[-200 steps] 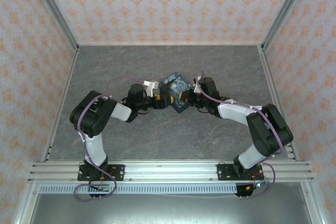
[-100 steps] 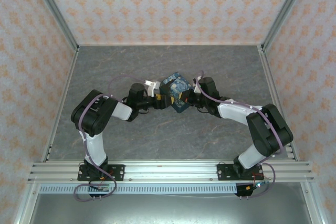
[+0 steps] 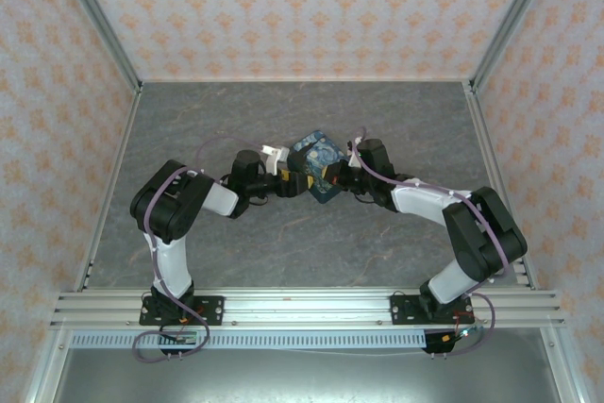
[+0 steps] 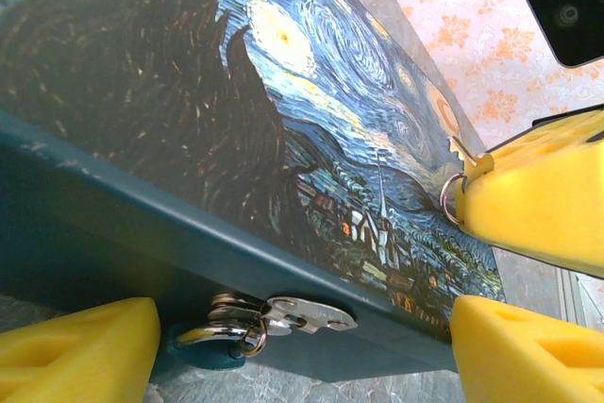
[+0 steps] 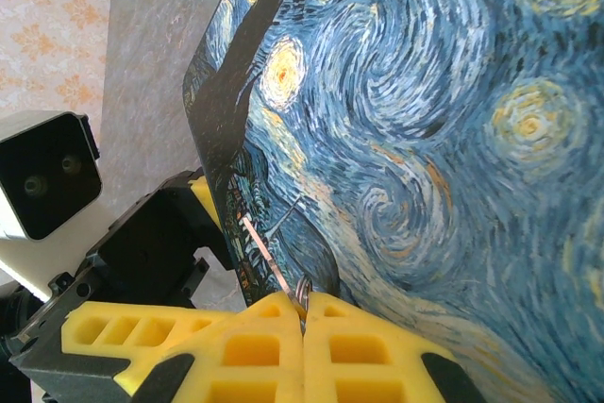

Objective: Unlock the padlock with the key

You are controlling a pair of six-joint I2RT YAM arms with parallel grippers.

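- From above, the left gripper (image 3: 291,182) and right gripper (image 3: 338,176) meet across the painted tin (image 3: 317,159), one on each side of it.
- Left wrist view: the left gripper (image 4: 302,351) is spread wide, its yellow fingers (image 4: 80,351) straddling the tin's (image 4: 189,120) lower edge. The padlock (image 4: 189,358) hangs from the hasp (image 4: 307,314) just beside the left-hand finger.
- Right wrist view: the right gripper (image 5: 302,327) is pressed together, pinching the key (image 5: 267,261) by its ring end. The blade points away from the fingertips, along the tin's (image 5: 425,139) edge.
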